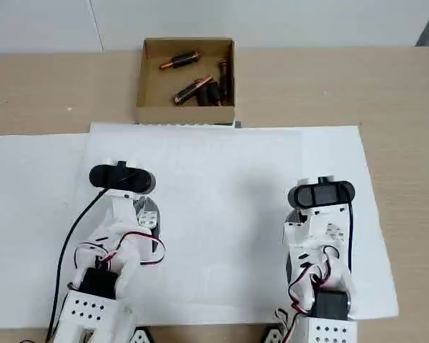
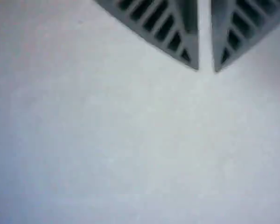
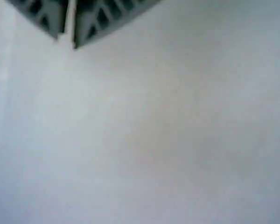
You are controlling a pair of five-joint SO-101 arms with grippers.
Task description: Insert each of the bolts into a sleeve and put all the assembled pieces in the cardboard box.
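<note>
Tan wooden table in the high view, a white sheet spread over its near half as the work mat. We mark the cardboard box just past the sheet's far edge, open side up. Several assembled pieces lie loose on its floor, copper bolts seated in dark sleeves, some touching each other. We see no loose bolt or sleeve on the sheet, so we judge the task finished or nearly so. One arm and the other arm sit folded low at the near edge, well apart from the box. That reads as a parked pose. We can tell which side is which from this view.

Left wrist view: the left gripper points down at bare white sheet. Its jaws are drawn together with only a thin slit between them, and nothing is clamped.

Right wrist view: same story. The right gripper hangs over plain sheet, jaws together bar a narrow slit, holding nothing. We take the closed jaws as the rest state, since nothing near them needs gripping.
</note>
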